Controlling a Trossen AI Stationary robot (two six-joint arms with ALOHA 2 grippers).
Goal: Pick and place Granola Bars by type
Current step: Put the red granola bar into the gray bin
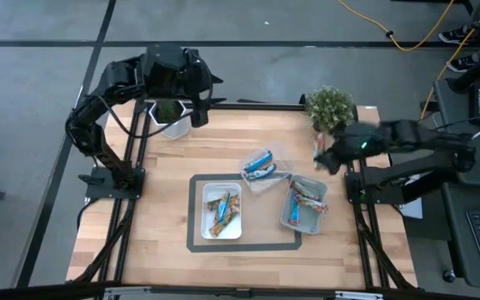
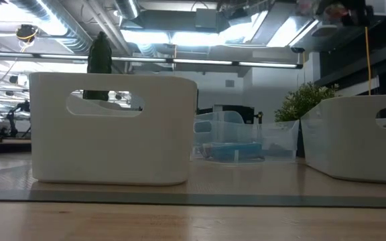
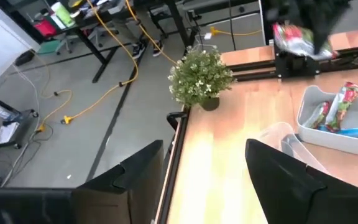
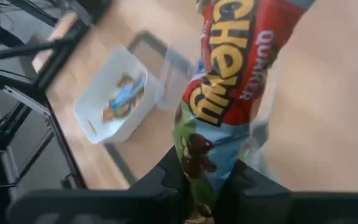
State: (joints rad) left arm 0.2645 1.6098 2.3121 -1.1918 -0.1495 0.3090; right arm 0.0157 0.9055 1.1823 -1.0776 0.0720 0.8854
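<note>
One bar (image 4: 219,118) is clamped in the right gripper (image 4: 205,180), beside the plant (image 1: 330,107); left gripper (image 3: 204,171) half open, empty.

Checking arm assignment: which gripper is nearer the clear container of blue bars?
Right. The right gripper, holding a red granola bar, is just beside the clear container; the left gripper is at the table's far edge.

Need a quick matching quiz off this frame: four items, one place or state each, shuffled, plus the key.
Items:
1. right gripper
2. left gripper
3. clear container
4. white tray

States:
A. holds gold-and-blue bars
B. open, empty, raised over the table's far-left corner
C. shut on a red-wrapped granola bar
D. holds blue bars, between the two trays

Pairs: 1-C, 2-B, 3-D, 4-A
</note>
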